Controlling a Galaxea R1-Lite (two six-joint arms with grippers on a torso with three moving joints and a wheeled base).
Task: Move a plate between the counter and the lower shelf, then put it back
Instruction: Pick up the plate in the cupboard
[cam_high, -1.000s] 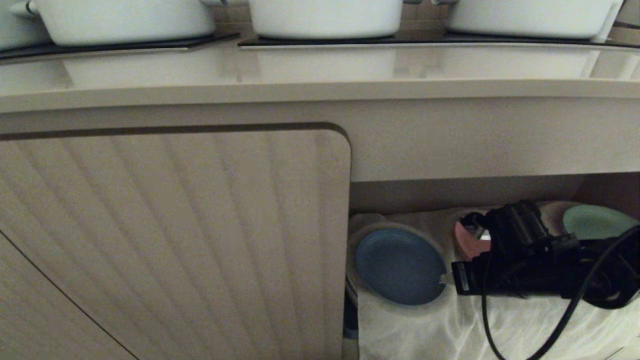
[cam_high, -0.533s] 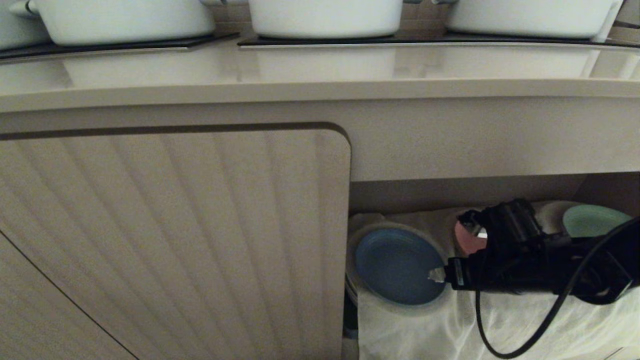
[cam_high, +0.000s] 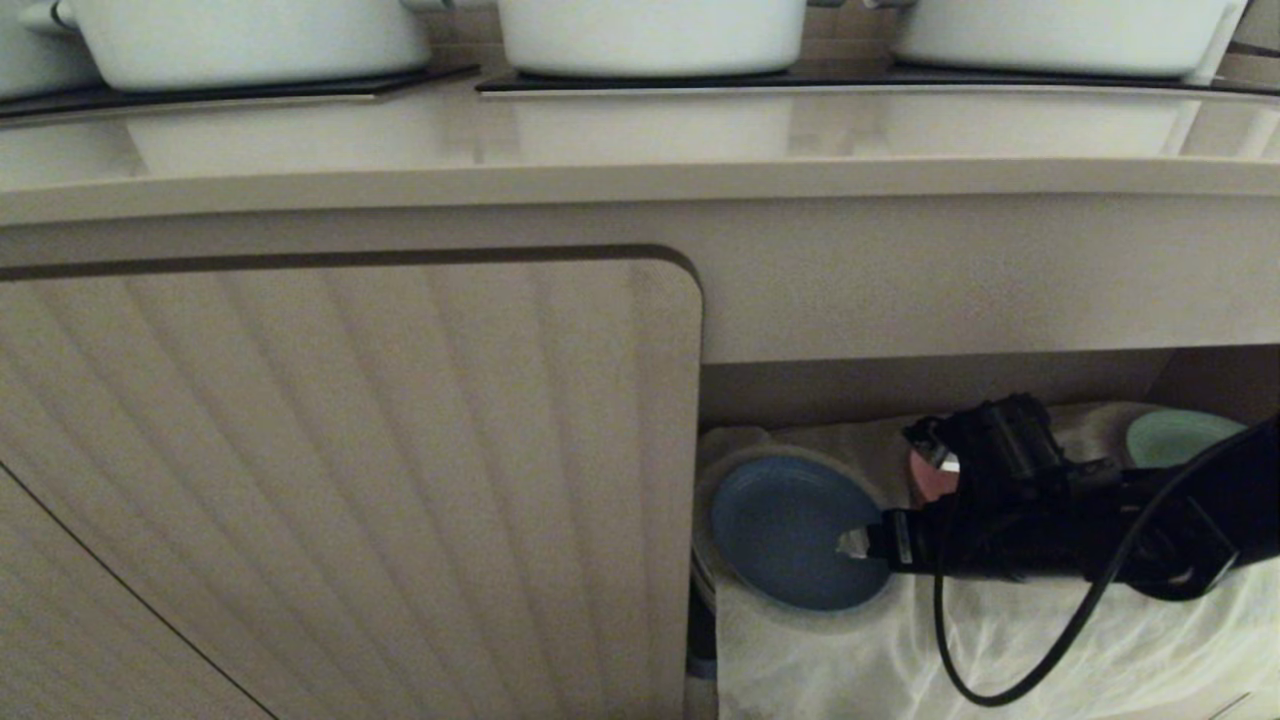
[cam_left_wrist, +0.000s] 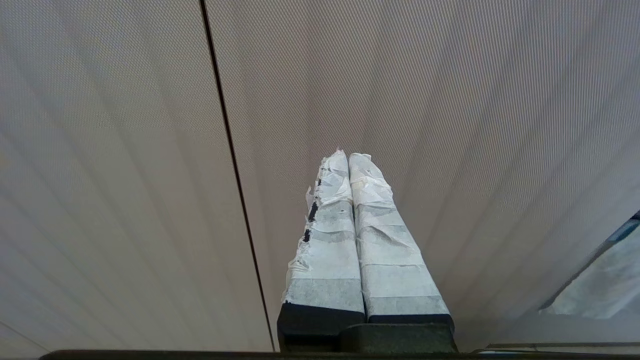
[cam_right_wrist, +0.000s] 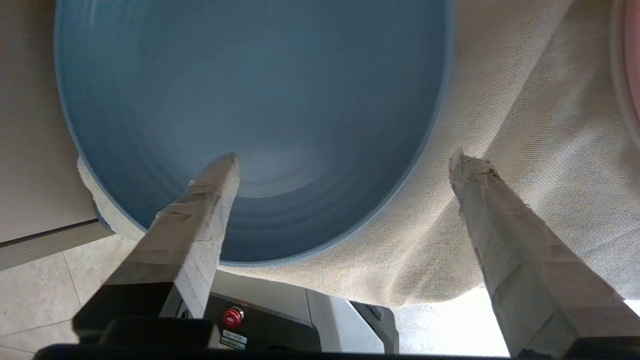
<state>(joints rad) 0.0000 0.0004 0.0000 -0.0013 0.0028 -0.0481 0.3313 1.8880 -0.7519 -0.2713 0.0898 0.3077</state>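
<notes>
The light blue plate lies flat on the white cloth of the lower shelf, at the shelf's left end beside the cabinet door. My right gripper reaches in steeply downward from the right and is open. In the right wrist view one finger hangs over the inside of the plate. The other finger is over the cloth outside the rim, so the rim lies between the jaws. My left gripper is shut and empty, facing the ribbed door. The counter runs above.
A pink plate and a green plate sit further right on the shelf, partly behind my arm. White pots stand on the hob panels. The ribbed cabinet door closes the left side. The shelf opening is low.
My right gripper has opened wide and slid left, so one fingertip now reaches over the plate's right rim. The plate has stayed in place.
</notes>
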